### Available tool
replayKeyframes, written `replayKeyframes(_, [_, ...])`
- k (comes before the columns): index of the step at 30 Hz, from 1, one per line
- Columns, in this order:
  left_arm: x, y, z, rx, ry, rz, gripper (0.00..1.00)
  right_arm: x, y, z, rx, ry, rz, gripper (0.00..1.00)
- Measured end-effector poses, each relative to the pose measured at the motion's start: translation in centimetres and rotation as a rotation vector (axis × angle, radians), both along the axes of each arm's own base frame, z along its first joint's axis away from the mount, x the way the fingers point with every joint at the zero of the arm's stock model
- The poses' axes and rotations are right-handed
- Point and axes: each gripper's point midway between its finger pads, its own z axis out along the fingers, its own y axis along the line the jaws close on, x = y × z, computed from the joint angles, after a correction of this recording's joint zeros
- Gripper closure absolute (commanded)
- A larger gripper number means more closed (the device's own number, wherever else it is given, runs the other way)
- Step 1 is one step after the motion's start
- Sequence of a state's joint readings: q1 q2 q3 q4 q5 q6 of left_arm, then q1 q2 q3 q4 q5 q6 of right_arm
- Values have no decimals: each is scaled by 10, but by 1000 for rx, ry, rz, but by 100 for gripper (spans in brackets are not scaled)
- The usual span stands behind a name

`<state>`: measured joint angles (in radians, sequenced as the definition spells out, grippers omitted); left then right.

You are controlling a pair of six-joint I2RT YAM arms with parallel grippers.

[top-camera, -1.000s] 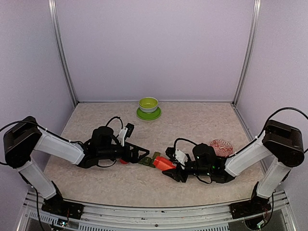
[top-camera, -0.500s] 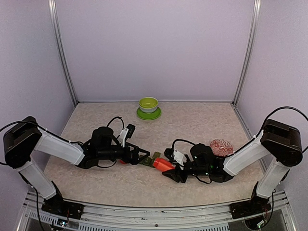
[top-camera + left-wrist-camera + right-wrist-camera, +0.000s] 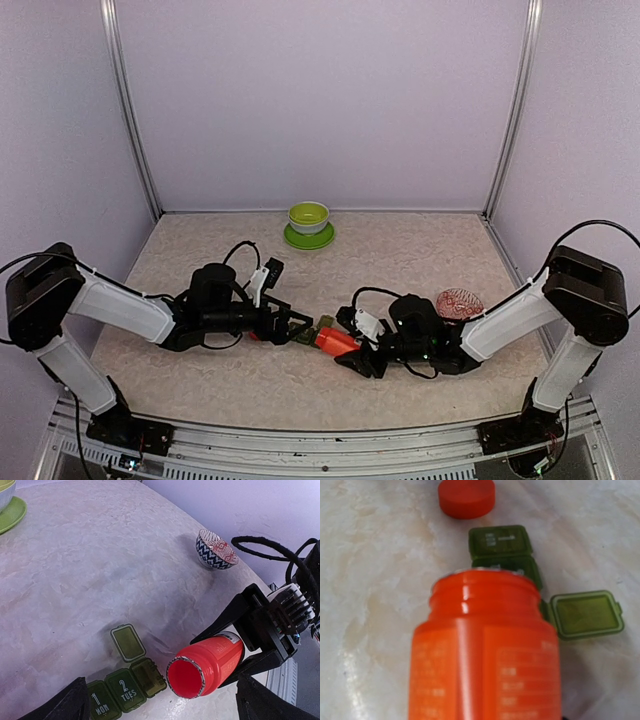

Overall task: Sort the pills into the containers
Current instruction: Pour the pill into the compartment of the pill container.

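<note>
Bottle point(image 3: 209, 664) clamped in right gripper point(image 3: 347, 351); left gripper point(image 3: 297, 325) gapes empty. Ease its mouth over the open compartment point(image 3: 148, 676) of the containers point(image 3: 121, 688); tip gently.

Six loose things of five kinds on the surface point(image 3: 420, 250).
One red bottle point(image 3: 340, 341), one red cap point(image 3: 466, 497), and one dark green strip of containers point(image 3: 125, 689) with three compartments, two lids shut and one flipped open. There are two bowls: the lime-green bowl point(image 3: 309, 215) at 12 o'clock on the only saucer point(image 3: 309, 239), and the red-and-white patterned bowl point(image 3: 460, 303) at 3 o'clock.
</note>
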<state>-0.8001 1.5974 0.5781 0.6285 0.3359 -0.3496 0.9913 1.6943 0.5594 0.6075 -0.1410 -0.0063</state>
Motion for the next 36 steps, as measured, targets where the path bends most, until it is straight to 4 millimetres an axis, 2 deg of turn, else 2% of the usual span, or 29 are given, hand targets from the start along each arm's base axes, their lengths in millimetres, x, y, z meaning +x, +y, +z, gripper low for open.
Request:
replayKeyframes(11, [-6,-2,-7,37,0,-23,2,-1,-4,-8,-40,26,-3,95])
replayKeyframes(20, [-8,-10,-11,65,-2,-41,2,3,0,-5,-49,32,-6,95])
replayKeyframes(28, [-5,-10,-18,97,-2,-23,2,2,-3,-9,-77,48,-9,95])
replayKeyframes(36, [-6,-8,-27,126,10,-20,2,3,-1,-5,-81,50,-9,95])
